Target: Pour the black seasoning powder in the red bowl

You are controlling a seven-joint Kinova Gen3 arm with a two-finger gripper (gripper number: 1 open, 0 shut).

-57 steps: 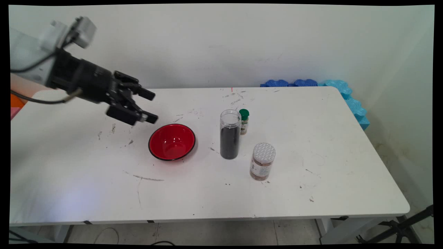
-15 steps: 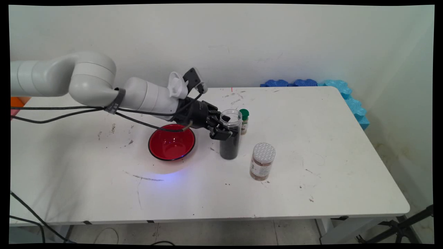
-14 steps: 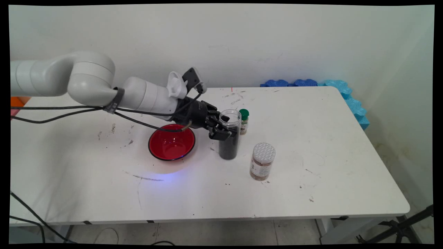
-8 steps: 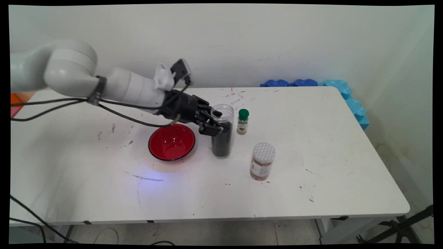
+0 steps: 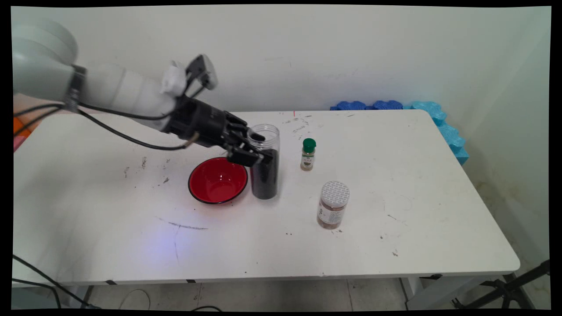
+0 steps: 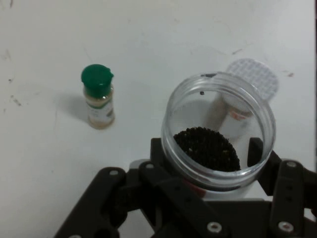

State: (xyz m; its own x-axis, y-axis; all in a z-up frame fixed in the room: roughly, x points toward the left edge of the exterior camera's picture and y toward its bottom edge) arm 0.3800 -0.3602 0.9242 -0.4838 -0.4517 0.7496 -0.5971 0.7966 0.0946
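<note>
Reading the table from left to right in the main view, we first note a red bowl (image 5: 218,180) with a black rim, sitting open side up; we see nothing in it. Just to its right stands a tall clear jar (image 5: 264,161), lidless, upright, filled roughly two-thirds with fine black grains; its upper part is clear and unfilled. The gripper (image 5: 251,148) reaches in from the left and is clamped on the jar's upper half, one finger on each side of the wall; in the hand view the jar (image 6: 219,130) sits between the fingers (image 6: 289,187), and we look down through its open mouth onto the dark granular contents. We cannot tell whether the jar's base rests on the white table (image 5: 417,175) or hangs just above it. Further right, apart from the jar, stands a small spice bottle (image 5: 308,154) with a green cap and tan contents. Right again and nearer the table's front edge stands a squat jar (image 5: 333,204) with a white patterned lid, a label and brown contents.
</note>
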